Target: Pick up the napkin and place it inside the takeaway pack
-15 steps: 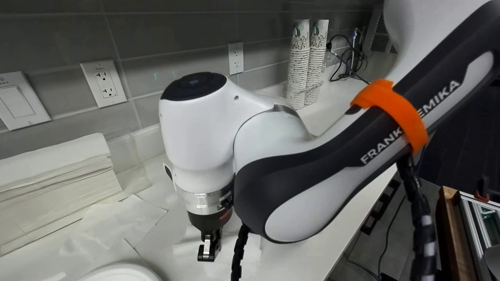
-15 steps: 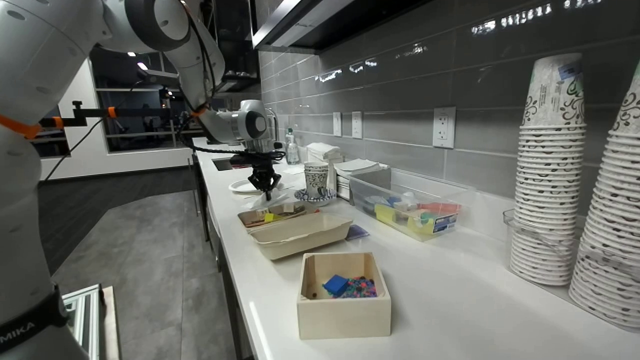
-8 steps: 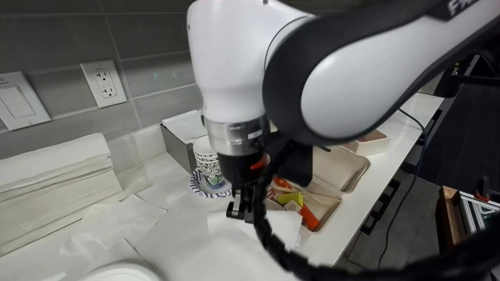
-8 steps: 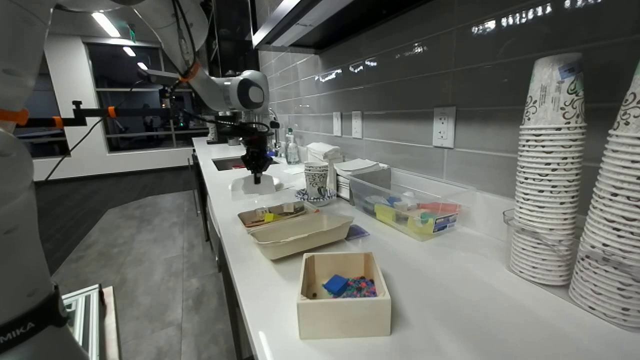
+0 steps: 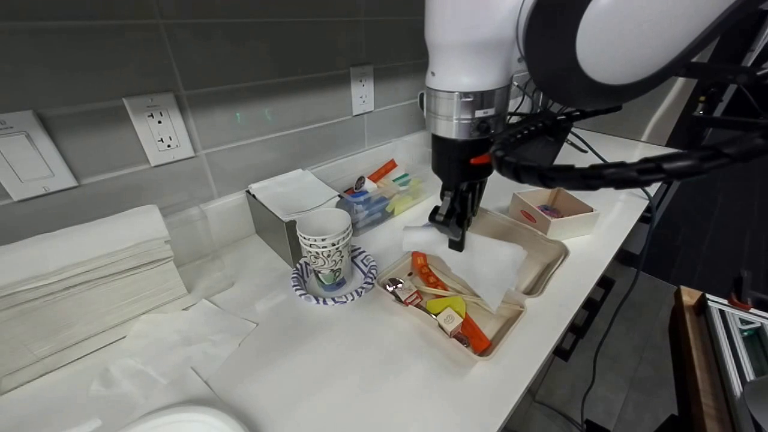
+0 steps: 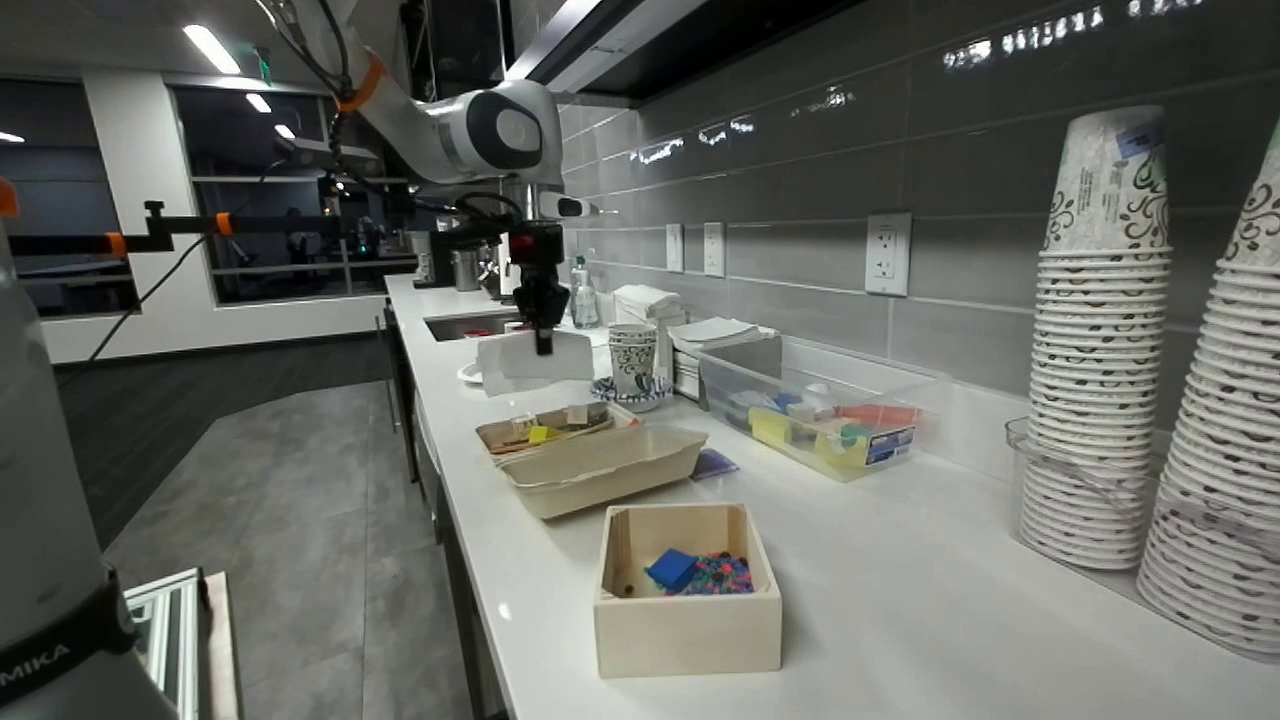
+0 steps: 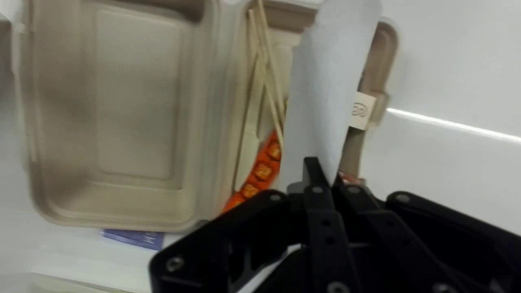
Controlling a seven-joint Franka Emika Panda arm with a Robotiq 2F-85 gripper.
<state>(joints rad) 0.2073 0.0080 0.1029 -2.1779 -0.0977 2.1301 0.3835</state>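
The napkin is a thin white sheet hanging from my gripper in the air. It also shows in an exterior view and in the wrist view, where the fingers pinch its edge. My gripper is shut on the napkin and is above the takeaway pack. The pack is a beige open clamshell, also seen in an exterior view and in the wrist view. One half holds orange-red packets, chopsticks and small items; the other half looks bare. The napkin hides part of the filled half in the wrist view.
Cups stand in a patterned bowl beside the pack. A wooden box stands on the pack's other side. A clear bin, tall cup stacks and paper towels stand along the wall. A white plate is at the near edge.
The gripper was low at the counter one second ago. It has risen, carrying the napkin up, and moved across to above the takeaway pack. The pack has not moved.
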